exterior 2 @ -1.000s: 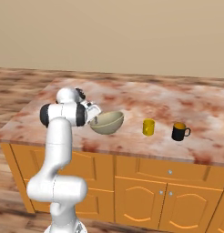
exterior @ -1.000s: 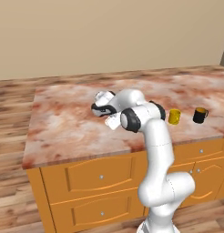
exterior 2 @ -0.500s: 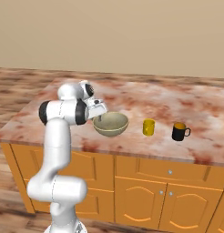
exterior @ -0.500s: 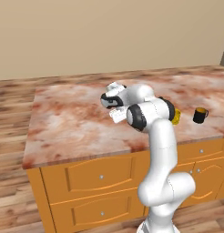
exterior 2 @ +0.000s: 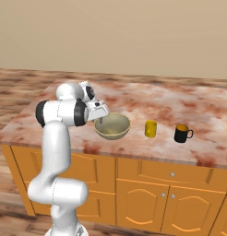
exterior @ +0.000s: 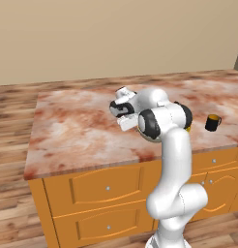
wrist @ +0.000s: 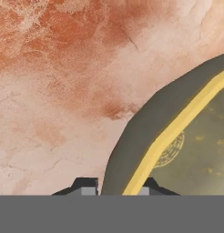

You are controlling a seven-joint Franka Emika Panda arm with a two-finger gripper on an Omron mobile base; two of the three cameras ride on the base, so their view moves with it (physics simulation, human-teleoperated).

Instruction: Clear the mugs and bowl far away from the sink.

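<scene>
arm (exterior 2: pixel 54 152): glossy white, built of rounded tubular links with bulging elbows
joints (exterior 2: pixel 80 113): dark, near-black bands between the white links
base (exterior: pixel 176 206): smooth white, swollen lower link
hand (exterior: pixel 122 109): white blocky housing with a black patch and a small boxy white attachment
claw (wrist: pixel 114 186): two small dark finger tips, each with a paler grey face

The bowl (exterior 2: pixel 112 126) sits on the counter (exterior 2: pixel 147 99) near its front edge, with 2 mugs to its right in the right base view: one mug (exterior 2: pixel 151 128) just beside the bowl, the other mug (exterior 2: pixel 182 133) farther right. The gripper (wrist: pixel 114 189) straddles the bowl's left rim, 1 finger outside the wall and 1 inside.
</scene>
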